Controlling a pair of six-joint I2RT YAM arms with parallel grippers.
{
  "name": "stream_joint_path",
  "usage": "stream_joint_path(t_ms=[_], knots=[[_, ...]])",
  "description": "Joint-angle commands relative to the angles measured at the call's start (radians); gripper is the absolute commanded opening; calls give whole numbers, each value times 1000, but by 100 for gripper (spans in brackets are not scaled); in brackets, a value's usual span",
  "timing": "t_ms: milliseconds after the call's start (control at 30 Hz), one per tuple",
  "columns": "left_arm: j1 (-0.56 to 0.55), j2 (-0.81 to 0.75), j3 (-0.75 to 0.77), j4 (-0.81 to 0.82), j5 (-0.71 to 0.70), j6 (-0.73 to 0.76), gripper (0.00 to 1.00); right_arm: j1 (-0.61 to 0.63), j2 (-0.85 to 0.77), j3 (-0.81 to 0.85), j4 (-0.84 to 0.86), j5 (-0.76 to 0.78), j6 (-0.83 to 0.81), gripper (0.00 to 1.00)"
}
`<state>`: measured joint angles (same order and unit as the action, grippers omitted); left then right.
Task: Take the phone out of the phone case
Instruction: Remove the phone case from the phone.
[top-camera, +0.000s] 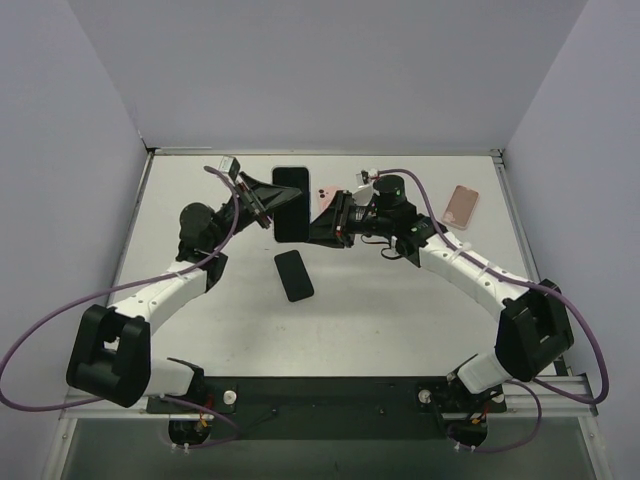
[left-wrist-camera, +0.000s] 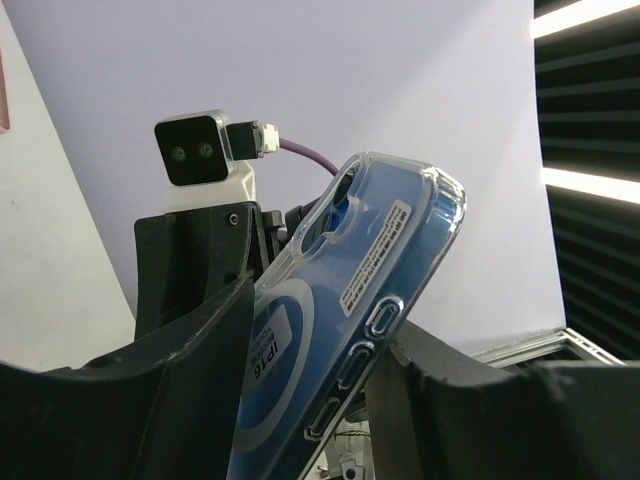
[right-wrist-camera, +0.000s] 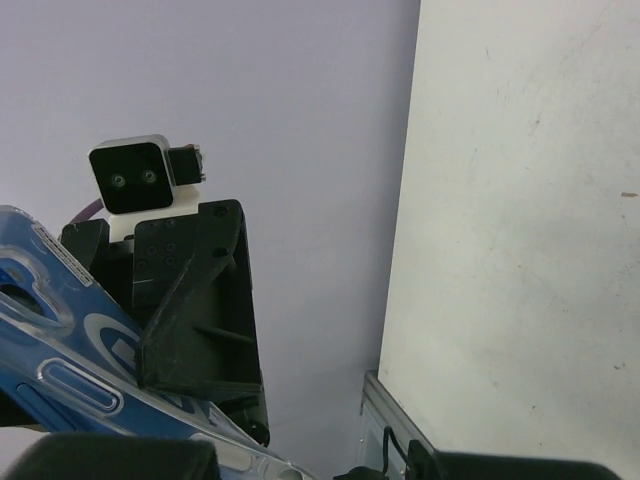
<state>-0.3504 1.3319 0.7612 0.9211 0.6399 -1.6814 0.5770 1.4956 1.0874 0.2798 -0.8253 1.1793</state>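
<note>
The left end effector is closing around the clear phone case, raised over the far middle of the table — the blue-backed phone sits inside. The right end effector meets it from the right; I cannot tell its grip. Another black phone lies just nearer — a pink case far right.

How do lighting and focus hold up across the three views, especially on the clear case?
Top external: evenly lit, soft shadows on the white table, nothing blurred. Left wrist: clear plastic phone case sharp, its label legible; bright light strips at right blown out; black left fingers dark. Right wrist: case cropped lower left, black right fingers featureless silhouettes.
</note>
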Motion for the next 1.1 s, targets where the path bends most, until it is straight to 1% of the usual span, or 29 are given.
stream_joint_path(t_ms=[0,33,67,100,133,167,200,233,267,367,433,467,567,700,733,800,833,900,933,1000,1067], knots=[[-59,-20,27,300,96,-93,39,-35,6,-11,-28,192,25,0],[-62,-16,27,305,96,-96,33,-35,5,-12,-10,189,29,0],[-64,-5,21,308,96,-100,24,-35,6,-11,2,183,31,0],[-68,-2,18,311,98,-101,15,-34,3,-15,18,180,31,0],[-68,3,13,315,95,-106,2,-34,0,-18,53,172,32,0],[-70,12,9,317,93,-109,0,-34,0,-24,71,166,33,0],[-70,16,0,323,90,-112,0,-35,3,-23,78,161,31,0],[-71,21,-5,325,90,-116,0,-34,2,-27,106,158,28,3],[-71,33,-11,343,80,-130,0,-32,-3,-37,130,161,32,15],[-79,61,-36,381,58,-165,0,-32,-12,-80,212,189,34,30],[-85,72,-55,390,40,-193,0,-32,-14,-101,267,195,31,32],[-93,85,-62,407,23,-204,0,-31,-15,-109,285,205,29,37],[-108,124,-83,484,-14,-259,0,-29,-18,-126,329,218,20,41],[-133,161,-118,510,-63,-302,0,-29,-15,-159,447,233,63,40],[-137,176,-128,515,-74,-311,0,-29,-11,-165,517,235,92,40],[-159,197,-148,556,-103,-323,0,-29,11,-167,579,226,121,39],[-165,225,-151,577,-114,-336,0,-29,20,-167,637,222,156,38],[-186,246,-151,633,-134,-347,0,-29,44,-153,662,216,178,34],[-191,259,-148,642,-140,-353,0,-29,51,-147,662,212,186,29],[-196,259,-149,651,-144,-348,0,-29,54,-130,606,204,178,20],[-196,244,-152,641,-148,-331,0,-29,48,-127,578,203,163,17]])
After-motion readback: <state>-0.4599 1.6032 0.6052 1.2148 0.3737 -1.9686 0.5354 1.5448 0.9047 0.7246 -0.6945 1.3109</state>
